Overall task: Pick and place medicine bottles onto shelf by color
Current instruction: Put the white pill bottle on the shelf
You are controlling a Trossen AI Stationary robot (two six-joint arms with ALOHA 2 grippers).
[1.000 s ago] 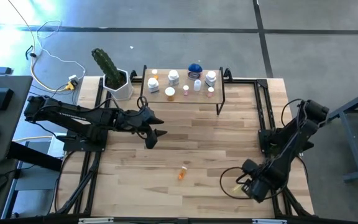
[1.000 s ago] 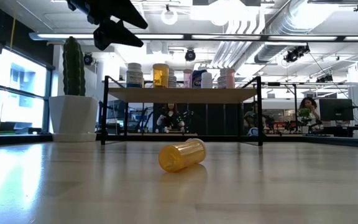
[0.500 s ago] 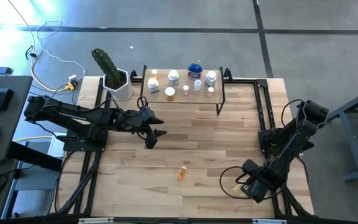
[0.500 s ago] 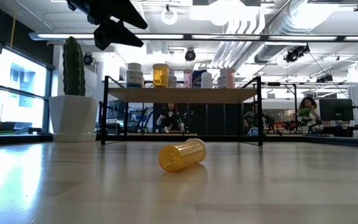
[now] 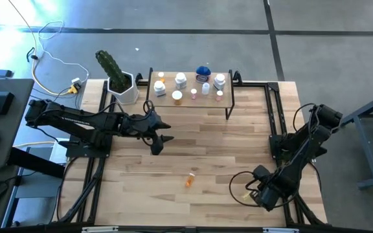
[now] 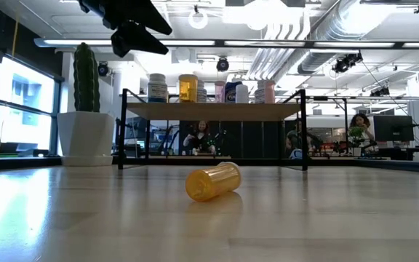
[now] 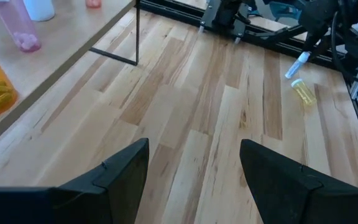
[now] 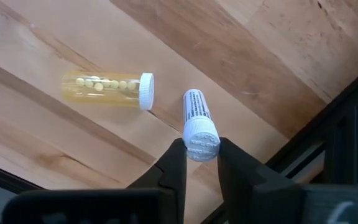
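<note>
Right gripper (image 8: 196, 163) pinched shut on a white bottle (image 8: 199, 123), lower right of the high view.

Its black label print is unreadable; a yellowish bottle (image 8: 107, 89) lies beside it. Left gripper (image 7: 193, 167) hovers wide and empty centre-left. Orange bottle (image 5: 190, 179) lies mid-table; shelf (image 5: 225, 98) stands top centre.

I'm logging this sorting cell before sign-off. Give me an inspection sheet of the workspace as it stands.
Surface: light wooden tabletop, bare mid-area.
Job's things: low wooden shelf holds about ten bottles; orange bottle lies mid-table; yellow white-capped bottle lies near the right arm; white labelled tube in grip.
Clutter: cactus in white pot, beside the shelf.
Grippers: right gripper shut on the tube; left gripper open, above the table.
Cables: white cable on the floor.
Surroundings: people seated behind the shelf.
</note>
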